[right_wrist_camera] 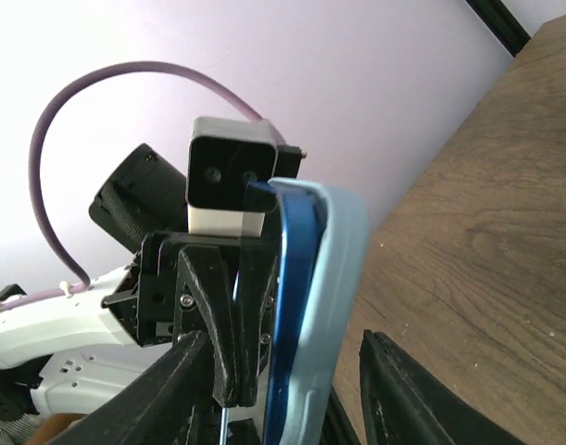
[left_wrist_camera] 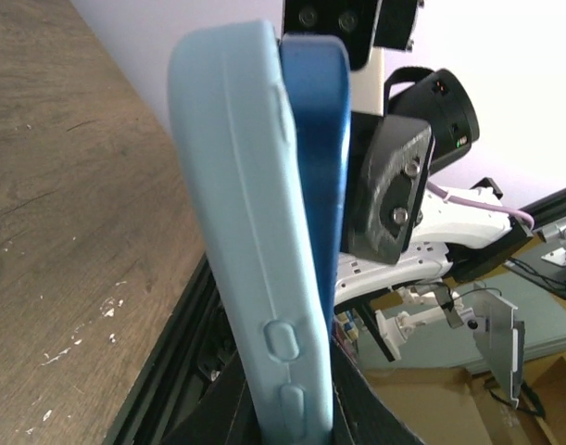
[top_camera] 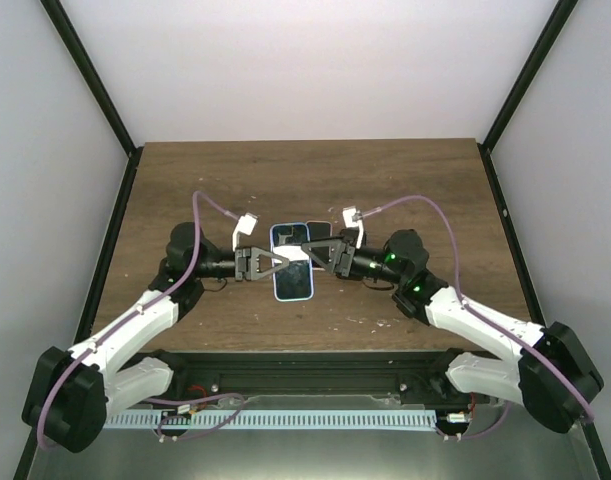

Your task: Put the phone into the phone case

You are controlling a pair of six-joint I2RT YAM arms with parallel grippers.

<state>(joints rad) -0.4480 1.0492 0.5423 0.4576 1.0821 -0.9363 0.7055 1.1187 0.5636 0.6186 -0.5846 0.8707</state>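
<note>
1. The top view places the phone case and the phone together at the middle of the wooden bench, level with both side edges. The left gripper meets their left side and the right gripper their right. They are held clear of the wood.
2. Both wrist views show the fit edge-on. The dark blue phone lies against the light blue phone case, its side standing proud of the case rim. Two side buttons are moulded into the case.
3. There the left gripper is pinching case and phone together.
4. The right wrist view shows the right gripper partly open. The phone and case stand between its fingers, with a gap on each side.
5. Count: two phones, one of them lying on the bench, one case, two grippers and two purple cables, one per arm.
</note>
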